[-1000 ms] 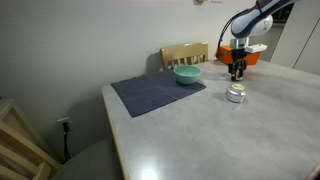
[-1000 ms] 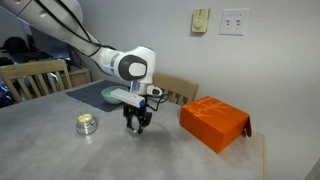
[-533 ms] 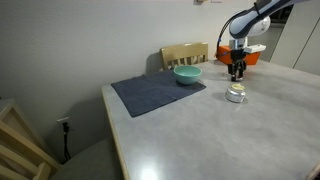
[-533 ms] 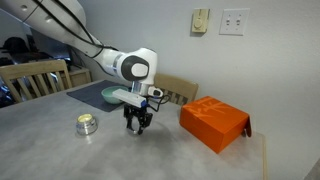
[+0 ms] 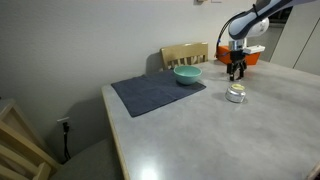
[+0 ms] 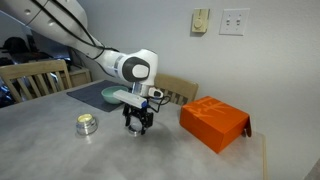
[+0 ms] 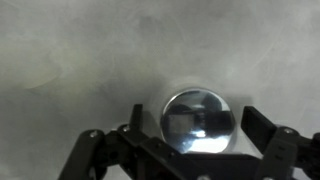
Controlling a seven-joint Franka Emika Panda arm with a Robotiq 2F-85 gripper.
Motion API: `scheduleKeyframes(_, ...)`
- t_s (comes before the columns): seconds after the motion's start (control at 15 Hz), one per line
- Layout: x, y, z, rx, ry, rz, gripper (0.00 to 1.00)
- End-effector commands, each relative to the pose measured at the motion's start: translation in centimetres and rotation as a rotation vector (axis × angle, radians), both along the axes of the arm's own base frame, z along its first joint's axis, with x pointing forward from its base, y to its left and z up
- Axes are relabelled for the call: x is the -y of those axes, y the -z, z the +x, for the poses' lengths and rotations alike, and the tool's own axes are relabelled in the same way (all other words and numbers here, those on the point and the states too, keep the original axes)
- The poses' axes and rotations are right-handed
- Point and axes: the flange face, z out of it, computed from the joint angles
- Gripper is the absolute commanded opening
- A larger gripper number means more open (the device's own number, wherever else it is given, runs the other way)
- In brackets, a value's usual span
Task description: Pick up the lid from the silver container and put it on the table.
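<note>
The lid [image 7: 198, 122], a small round shiny silver cap, lies flat on the pale table [image 7: 80, 60] in the wrist view. My gripper [image 7: 193, 112] stands over it, open, with a dark finger on each side and neither one pressing on it. In both exterior views the gripper [image 6: 138, 127] [image 5: 237, 72] hangs low over the table [image 6: 60, 155], a short way from the silver container [image 6: 87, 124] [image 5: 236, 94]. The little tin stands apart from it on the tabletop. The lid itself shows under the gripper in the second exterior view.
An orange box [image 6: 214, 122] sits close beside the gripper. A teal bowl [image 5: 187, 74] rests on a dark blue-grey mat [image 5: 158, 92]. Wooden chairs [image 5: 185, 54] [image 6: 35, 78] stand at the table's edges.
The jaws have spread apart and let go of the lid, which now lies on the table. The arm has hardly moved.
</note>
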Motion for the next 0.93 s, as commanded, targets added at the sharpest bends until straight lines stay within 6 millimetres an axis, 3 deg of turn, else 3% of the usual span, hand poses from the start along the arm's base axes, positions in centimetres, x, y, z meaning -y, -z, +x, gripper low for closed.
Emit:
scheduleKeyframes(0.0, -0.1, -0.5, 0.2, 0.013, -0.019, 0.022, 1.0)
scheduleKeyframes(0.33, -2.5, -2.0, -0.5, 0.067, -0.071, 0.013, 1.0)
scheduleKeyframes(0.87, -5.2, -6.4, -4.3, 0.193, -0.126, -0.051, 1.0)
